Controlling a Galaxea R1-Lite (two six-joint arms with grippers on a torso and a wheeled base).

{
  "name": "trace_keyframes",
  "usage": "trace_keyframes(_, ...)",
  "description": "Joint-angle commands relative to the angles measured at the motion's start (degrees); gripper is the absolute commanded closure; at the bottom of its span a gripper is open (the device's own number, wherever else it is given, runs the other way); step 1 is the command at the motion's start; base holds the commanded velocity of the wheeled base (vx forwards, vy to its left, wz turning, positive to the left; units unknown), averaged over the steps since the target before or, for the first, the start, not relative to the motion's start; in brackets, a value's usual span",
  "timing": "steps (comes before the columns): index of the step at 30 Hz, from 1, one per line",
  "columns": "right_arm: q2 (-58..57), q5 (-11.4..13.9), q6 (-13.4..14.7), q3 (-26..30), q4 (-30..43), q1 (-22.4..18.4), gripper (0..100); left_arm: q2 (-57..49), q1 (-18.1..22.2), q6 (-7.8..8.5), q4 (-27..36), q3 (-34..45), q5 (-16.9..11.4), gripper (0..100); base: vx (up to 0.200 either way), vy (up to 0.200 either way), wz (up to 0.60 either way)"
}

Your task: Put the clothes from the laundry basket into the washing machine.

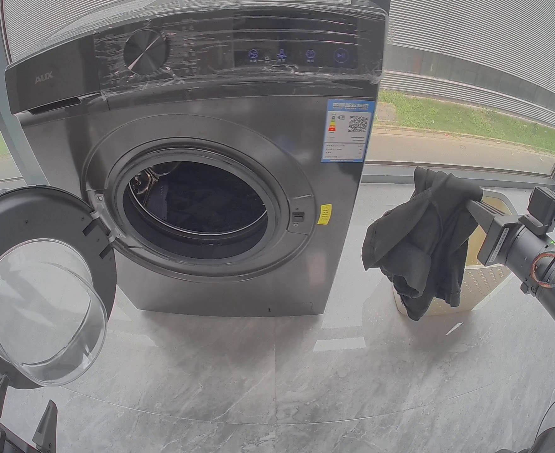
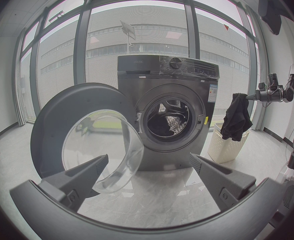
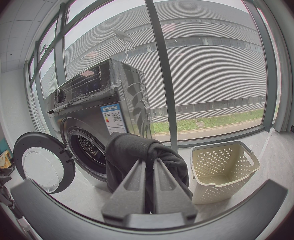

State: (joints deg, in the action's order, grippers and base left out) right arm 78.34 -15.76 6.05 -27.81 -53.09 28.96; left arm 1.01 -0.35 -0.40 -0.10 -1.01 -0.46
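Pinching dark garment [image 1: 422, 246] with right gripper [image 3: 149, 162] above laundry basket [image 1: 485, 281]; left gripper [image 2: 148, 157] spread, idle. Could snag dangling folds on washing machine [image 1: 183, 127] rim and drop short

The washer [image 1: 227, 294] front looks like brushed grey metal with a satin sheen. Its glossy black panel [image 1: 290, 51] is wrapped in wrinkled clear film [image 1: 164, 64]. The drum [image 2: 174, 124] is shiny perforated metal. The door [image 1: 32, 212] has a matt dark plastic rim around a clear, glossy bowl [image 1: 38, 313]. The garment [image 1: 419, 240] is soft, matt dark cloth. The basket [image 3: 220, 162] is cream perforated plastic. The floor [image 1: 302, 379] is polished grey marbled stone. The left claw [image 2: 148, 157] and right claw [image 3: 149, 162] look like matt grey plastic.
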Motion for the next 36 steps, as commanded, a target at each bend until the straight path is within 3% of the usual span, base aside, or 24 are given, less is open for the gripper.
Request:
trace_keyframes(1, 0.06, 0.03, 0.02, 0.03, 0.00, 0.13, 100, -0.92, 0.00, -0.04, 0.01, 1.01, 0.02, 0, 0.000, 0.200, 0.00)
trace_keyframes(10, 0.06, 0.12, -0.07, 0.74, 0.00, 0.21, 100, -0.92, 0.00, -0.04, 0.01, 1.01, 0.02, 0, 0.000, 0.200, 0.00)
trace_keyframes(28, 0.06, 0.03, 0.02, 1.00, 0.00, 1.62, 100, -0.92, 0.00, -0.04, 0.01, 1.01, 0.02, 0, 0.000, 0.000, 0.00)
trace_keyframes(36, 0.06, 0.03, 0.02, 1.44, 0.00, 1.62, 100, -0.92, 0.00, -0.13, 0.01, 1.01, 0.11, 0, 0.000, 0.150, 0.00)
